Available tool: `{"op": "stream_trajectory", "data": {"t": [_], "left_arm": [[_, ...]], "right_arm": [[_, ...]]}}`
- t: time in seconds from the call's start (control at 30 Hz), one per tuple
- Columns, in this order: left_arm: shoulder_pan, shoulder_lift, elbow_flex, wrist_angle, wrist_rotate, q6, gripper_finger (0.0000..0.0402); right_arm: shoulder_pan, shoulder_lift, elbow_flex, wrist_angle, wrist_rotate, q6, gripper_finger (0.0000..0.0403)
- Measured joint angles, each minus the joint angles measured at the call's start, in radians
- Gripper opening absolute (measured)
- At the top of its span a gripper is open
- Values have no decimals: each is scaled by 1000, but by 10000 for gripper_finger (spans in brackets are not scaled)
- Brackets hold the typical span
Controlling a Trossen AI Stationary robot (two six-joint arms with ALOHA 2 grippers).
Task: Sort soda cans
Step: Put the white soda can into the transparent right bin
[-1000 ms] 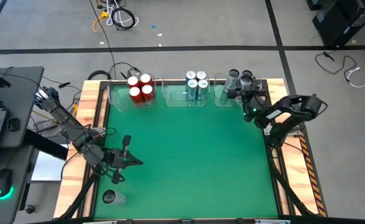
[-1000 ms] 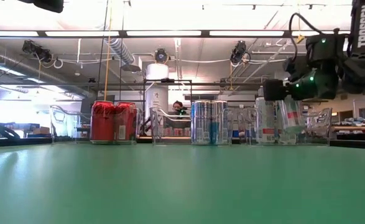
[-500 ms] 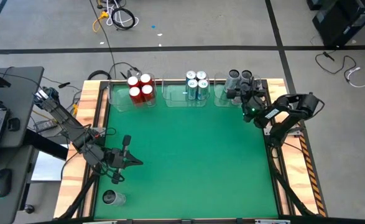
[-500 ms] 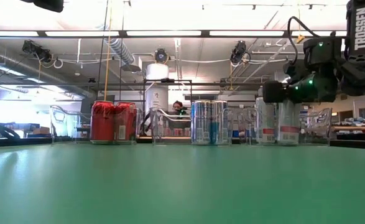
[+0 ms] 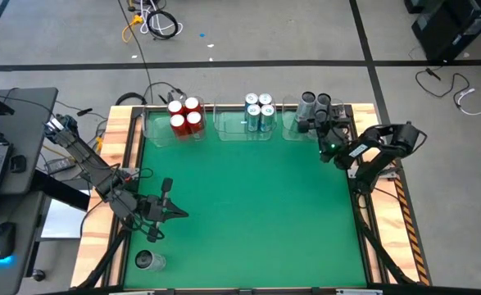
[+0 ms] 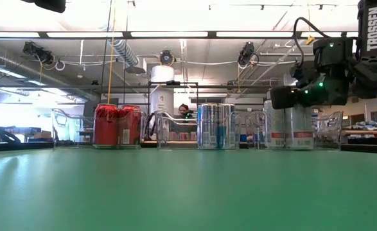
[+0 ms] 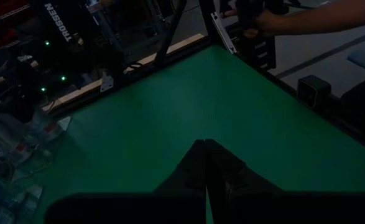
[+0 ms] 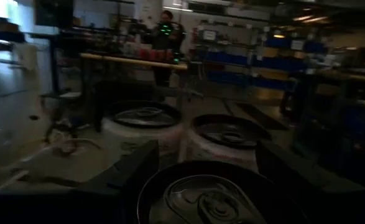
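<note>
Right gripper is being held over the right bin at the table's far edge, fingers spread on either side of a grey can standing beneath them; contact cannot be told. Two more grey cans are being seen standing just beyond it in the right wrist view. Red cans are sitting in the left bin, blue cans in the middle bin. One grey can is lying on the mat at the near left corner. Left gripper is being kept shut, empty, near the table's left edge.
</note>
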Motion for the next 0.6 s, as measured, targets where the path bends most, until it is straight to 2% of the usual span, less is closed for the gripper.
{"op": "stream_trajectory", "data": {"t": [0.23, 0.6], "left_arm": [[0, 0, 0, 0, 0, 0, 0], [0, 0, 0, 0, 0, 0, 0]], "right_arm": [[-23, 0, 0, 0, 2, 2, 243], [-26, -1, 0, 1, 3, 9, 292]]}}
